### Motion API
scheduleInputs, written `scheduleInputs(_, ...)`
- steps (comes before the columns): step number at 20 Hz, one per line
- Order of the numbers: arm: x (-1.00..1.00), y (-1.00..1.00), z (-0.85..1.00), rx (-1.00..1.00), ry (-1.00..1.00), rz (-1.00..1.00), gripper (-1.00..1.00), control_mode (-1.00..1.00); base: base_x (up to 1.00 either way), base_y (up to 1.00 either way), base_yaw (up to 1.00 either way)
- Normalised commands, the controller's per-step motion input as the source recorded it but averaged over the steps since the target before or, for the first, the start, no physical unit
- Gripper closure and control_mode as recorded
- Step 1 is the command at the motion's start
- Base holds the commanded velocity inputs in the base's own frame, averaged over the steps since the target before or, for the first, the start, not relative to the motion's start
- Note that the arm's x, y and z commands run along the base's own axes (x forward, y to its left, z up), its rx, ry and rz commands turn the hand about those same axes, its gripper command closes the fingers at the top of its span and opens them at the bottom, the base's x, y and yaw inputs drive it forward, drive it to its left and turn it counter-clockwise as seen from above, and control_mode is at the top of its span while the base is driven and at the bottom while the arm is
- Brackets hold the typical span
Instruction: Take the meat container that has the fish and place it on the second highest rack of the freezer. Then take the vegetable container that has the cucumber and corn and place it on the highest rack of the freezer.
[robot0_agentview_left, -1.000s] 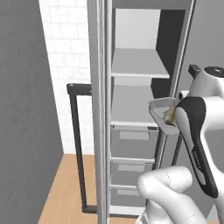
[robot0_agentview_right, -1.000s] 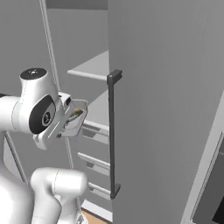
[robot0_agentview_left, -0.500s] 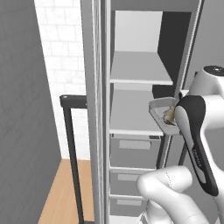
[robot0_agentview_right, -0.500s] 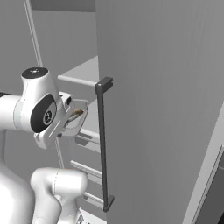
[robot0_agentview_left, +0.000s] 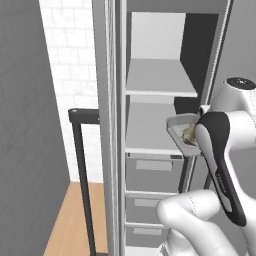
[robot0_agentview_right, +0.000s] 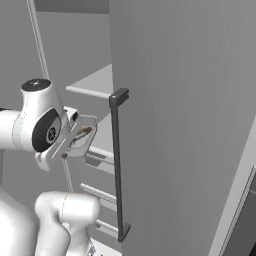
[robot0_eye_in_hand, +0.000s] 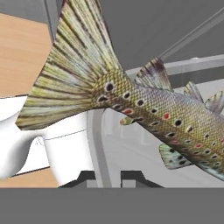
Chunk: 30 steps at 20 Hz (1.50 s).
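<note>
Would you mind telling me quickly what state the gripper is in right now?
Gripper: closed on the rim of the meat container with the fish in it.

The fish (robot0_eye_in_hand: 144, 105) looks scaly and slightly glossy, olive-brown with dark and red spots, its tail fin ribbed. The meat container (robot0_agentview_left: 181, 133) reads as smooth pale grey plastic. Freezer shelves (robot0_agentview_left: 159, 80) are matt grey; the door handle (robot0_agentview_right: 118, 165) is matt black. At lower left, the floor (robot0_agentview_left: 70, 220) looks wooden.
</note>
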Motion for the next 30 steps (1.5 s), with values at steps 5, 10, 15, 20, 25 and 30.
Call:
scheduleInputs(5, 0.52, 0.29, -0.21, 0.00, 0.00, -0.02, 1.00, -1.00, 0.00, 0.00, 0.00)
scheduleInputs(10, 0.80, 0.00, -0.29, 0.02, 0.00, -0.20, 1.00, -1.00, 0.00, 0.00, 0.00)
scheduleInputs(15, 0.74, 0.00, -0.45, 0.00, 0.00, -0.21, 1.00, -1.00, 0.00, 0.00, 0.00)
scheduleInputs(20, 0.37, 0.00, -0.45, 0.00, -0.07, -0.08, 1.00, -1.00, 0.00, 0.00, 0.00)
scheduleInputs(25, 0.33, 0.00, -0.37, 0.00, -0.14, 0.00, 1.00, -1.00, 0.00, 0.00, 0.00)
scheduleInputs(30, 0.63, 0.00, -0.12, 0.00, -0.01, -0.01, 1.00, -1.00, 0.00, 0.00, 0.00)
